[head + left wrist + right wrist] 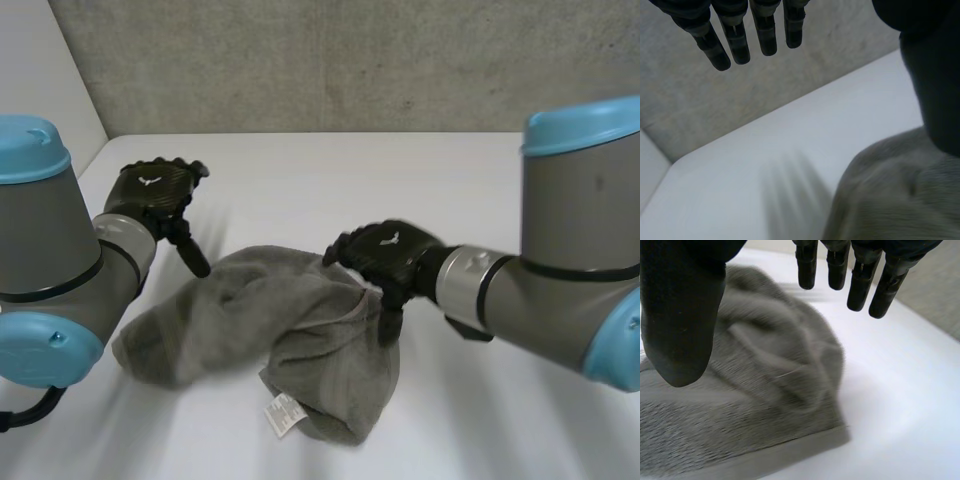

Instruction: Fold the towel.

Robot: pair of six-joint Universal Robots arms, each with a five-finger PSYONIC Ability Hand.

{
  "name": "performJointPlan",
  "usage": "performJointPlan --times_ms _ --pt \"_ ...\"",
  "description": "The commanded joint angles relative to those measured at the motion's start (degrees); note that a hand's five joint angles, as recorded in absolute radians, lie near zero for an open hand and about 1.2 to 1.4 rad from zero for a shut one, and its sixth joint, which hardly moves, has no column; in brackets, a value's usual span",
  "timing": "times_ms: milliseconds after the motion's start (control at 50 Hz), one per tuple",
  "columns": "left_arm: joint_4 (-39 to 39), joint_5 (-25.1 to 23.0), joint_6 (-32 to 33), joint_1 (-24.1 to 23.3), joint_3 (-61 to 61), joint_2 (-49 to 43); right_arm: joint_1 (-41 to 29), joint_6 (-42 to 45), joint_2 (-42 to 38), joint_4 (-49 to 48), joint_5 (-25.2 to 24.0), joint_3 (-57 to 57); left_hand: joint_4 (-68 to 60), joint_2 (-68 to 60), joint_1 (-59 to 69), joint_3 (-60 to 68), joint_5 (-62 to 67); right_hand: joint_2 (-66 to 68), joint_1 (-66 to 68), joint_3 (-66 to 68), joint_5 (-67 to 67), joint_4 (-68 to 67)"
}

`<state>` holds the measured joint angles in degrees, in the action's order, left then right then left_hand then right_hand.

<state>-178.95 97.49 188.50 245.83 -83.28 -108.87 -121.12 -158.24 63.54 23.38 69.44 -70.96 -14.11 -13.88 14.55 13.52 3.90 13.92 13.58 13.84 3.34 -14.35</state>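
While grey towel (250,310) lies crumpled mid-table (300,180), I hold nothing: left robot hand (150,188) lifted beside its left end, fingers straight; right robot hand (385,252) spread above right bunch. Step, I judge: picking grasp points. Next: find corners, flatten.

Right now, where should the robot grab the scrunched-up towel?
Probably the hemmed edge of the towel, which lies flat and exposed on the table by the right hand. Come from above on that side; the middle is bunched.
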Motion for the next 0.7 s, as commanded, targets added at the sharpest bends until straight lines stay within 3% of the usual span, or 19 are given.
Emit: performJointPlan --times_ms 20,140,180,220,260,340,560,700 --pt "-0.2 0.6 1.0 0.6 -1.0 2.8 6.5 -8.0 9.9 -6.9 0.5 -3.1 3.1 2.8 -3.5 -2.5 -2.8 -3.9 -3.6 -3.8 -3.3 4.3" --pt "-0.3 0.3 0.6 -1.7 -2.1 9.1 9.2 -16.8 14.2 -13.8 3.9 -6.1 2.6 2.3 -3.0 -2.0 -2.3 -3.9 -3.6 -3.8 -3.3 4.3" --pt "-0.3 0.5 0.0 -3.1 -2.2 11.0 11.1 -22.2 17.0 -17.3 8.8 -7.5 2.4 2.2 -2.8 -1.8 -2.2 -3.9 -3.6 -3.8 -3.3 4.3" --pt "-0.3 0.6 -0.7 -4.7 -2.2 13.1 11.1 -22.2 17.1 -17.3 8.8 -7.5 2.2 2.0 -2.7 -1.6 -2.0 -3.9 -3.6 -3.8 -3.3 4.3" --pt "-0.3 0.7 -1.4 -6.0 -2.2 14.7 11.4 -23.3 19.1 -18.6 12.9 -7.7 2.4 2.1 -2.8 -1.8 -2.2 -3.9 -3.6 -3.8 -3.3 4.3" --pt "-0.1 1.0 -2.4 -7.0 -2.2 17.7 11.5 -23.1 19.9 -18.8 15.6 -7.1 2.7 2.5 -3.2 -2.1 -2.5 -3.9 -3.6 -3.8 -3.3 4.3" --pt "1.0 1.3 -2.4 -7.1 -2.2 17.7 11.9 -21.5 19.9 -18.5 17.0 -6.7 2.7 2.5 -3.2 -2.1 -2.5 -3.9 -3.6 -3.8 -3.3 4.3" --pt "1.2 1.3 -2.4 -7.1 -1.8 17.5 11.4 -19.7 19.9 -18.5 20.6 -6.6 2.5 2.3 -3.0 -2.0 -2.3 -3.9 -3.6 -3.8 -3.3 4.3"
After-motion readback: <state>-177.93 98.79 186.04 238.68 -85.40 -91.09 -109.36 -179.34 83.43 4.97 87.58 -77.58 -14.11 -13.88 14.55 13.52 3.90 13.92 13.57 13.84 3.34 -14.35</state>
